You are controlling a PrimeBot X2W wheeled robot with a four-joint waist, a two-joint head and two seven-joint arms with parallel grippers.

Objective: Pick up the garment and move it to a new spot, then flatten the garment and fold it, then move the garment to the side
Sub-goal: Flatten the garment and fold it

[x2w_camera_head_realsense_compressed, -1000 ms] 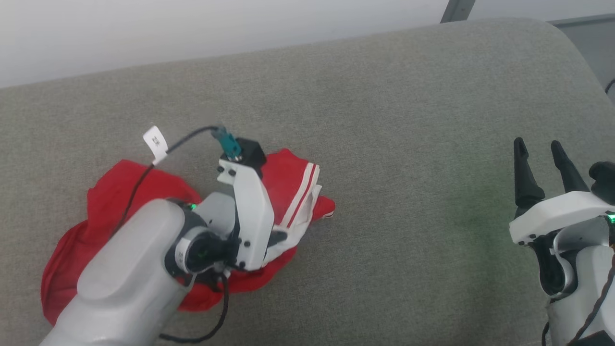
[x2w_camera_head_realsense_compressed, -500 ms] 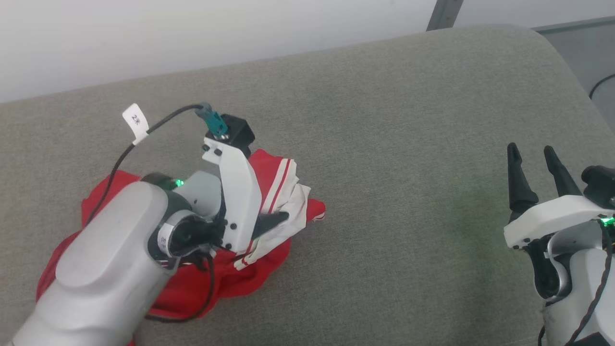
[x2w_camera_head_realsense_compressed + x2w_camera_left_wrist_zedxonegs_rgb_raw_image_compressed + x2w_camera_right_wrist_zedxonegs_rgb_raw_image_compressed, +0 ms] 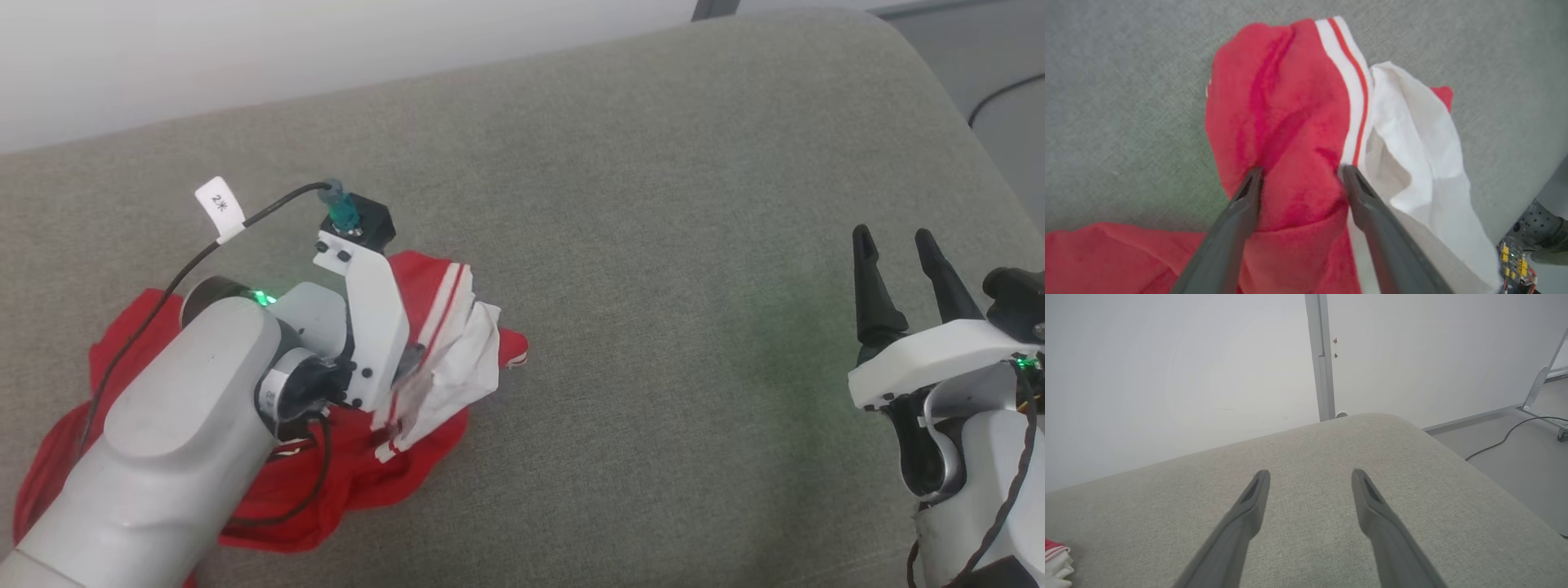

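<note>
Spanning a raised ridge of red cloth, the left end effector [image 3: 1300, 171] has its two long dark fingers spread wide. The ridge stands between the fingertips and is not pressed flat by them.

The cloth belongs to the red jersey-style T-shirt with white sleeves [image 3: 384, 482], which lies crumpled on the left part of the grey fabric-covered cushion [image 3: 653, 245]. In the left wrist view, the white-and-red striped trim [image 3: 1349, 81] runs just beyond the right-hand fingertip. A loose white sleeve [image 3: 1412, 134] hangs beside that same finger. More red fabric lies beneath and behind both fingers. In the head view, the pale left forearm [image 3: 163, 441] covers the middle of the T-shirt, and red cloth shows on either side of it.

The right end effector [image 3: 891, 237] is over bare cushion on the right, well apart from the T-shirt. Its fingers are spread wide with nothing between them. In the right wrist view, a small corner of the T-shirt shows at the lower left edge.
</note>
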